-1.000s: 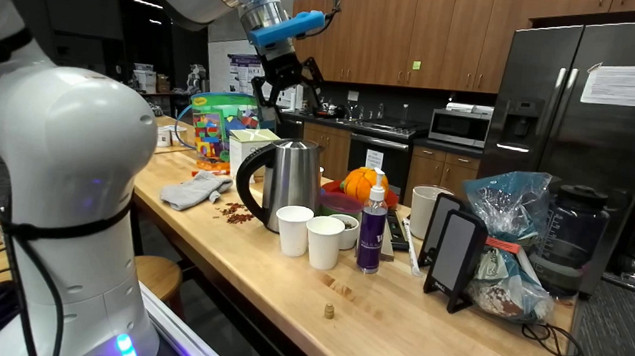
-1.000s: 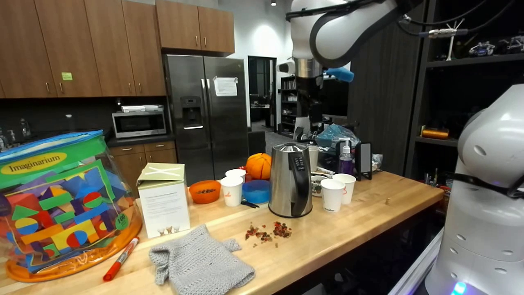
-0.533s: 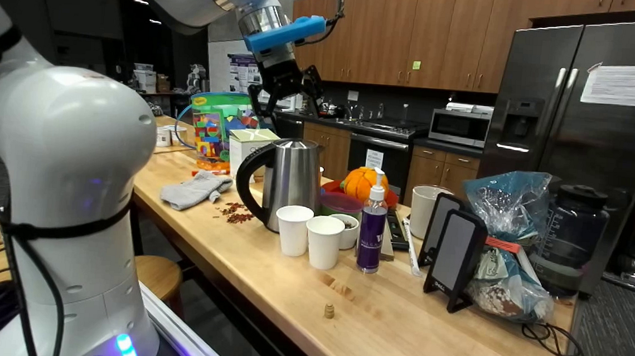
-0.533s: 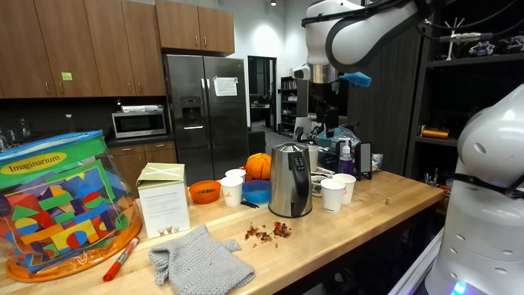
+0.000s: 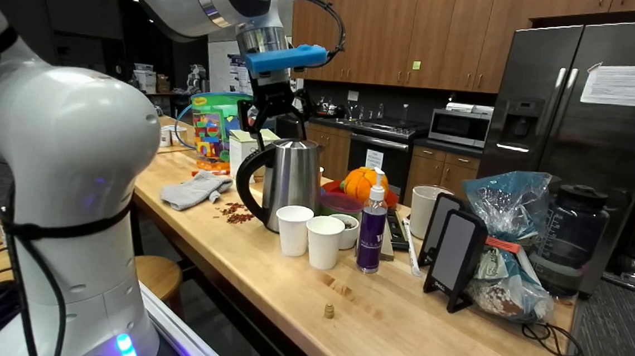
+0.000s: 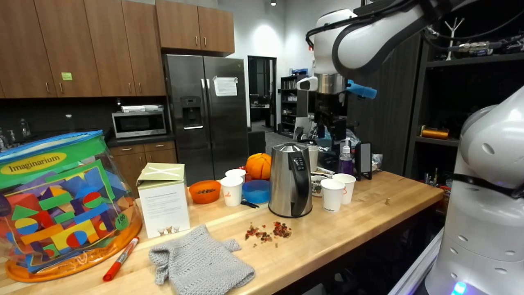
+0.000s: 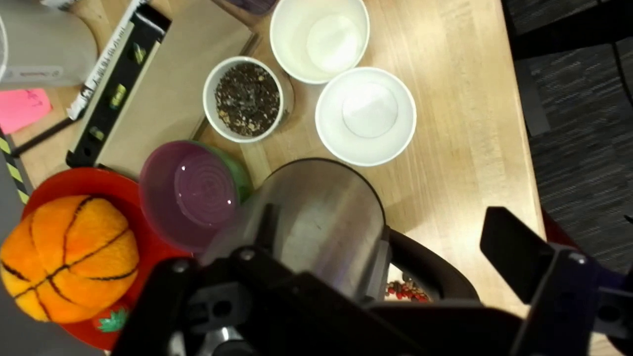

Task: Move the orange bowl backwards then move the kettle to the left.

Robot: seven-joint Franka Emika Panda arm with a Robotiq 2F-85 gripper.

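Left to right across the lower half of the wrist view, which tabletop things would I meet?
Orange plush pumpkin → purple bowl → kettle → peppercorn-like bits. Red dish left out: it overlaps the first two.

"Imaginarium" on block bag (image 6: 67, 205); "DELL" on speaker (image 5: 454, 257); "W" on bottle (image 5: 371, 238).

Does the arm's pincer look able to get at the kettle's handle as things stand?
Probably yes: the open pincer hangs near the kettle, the handle shows between its jaws in the wrist view, and nothing visible blocks the way.
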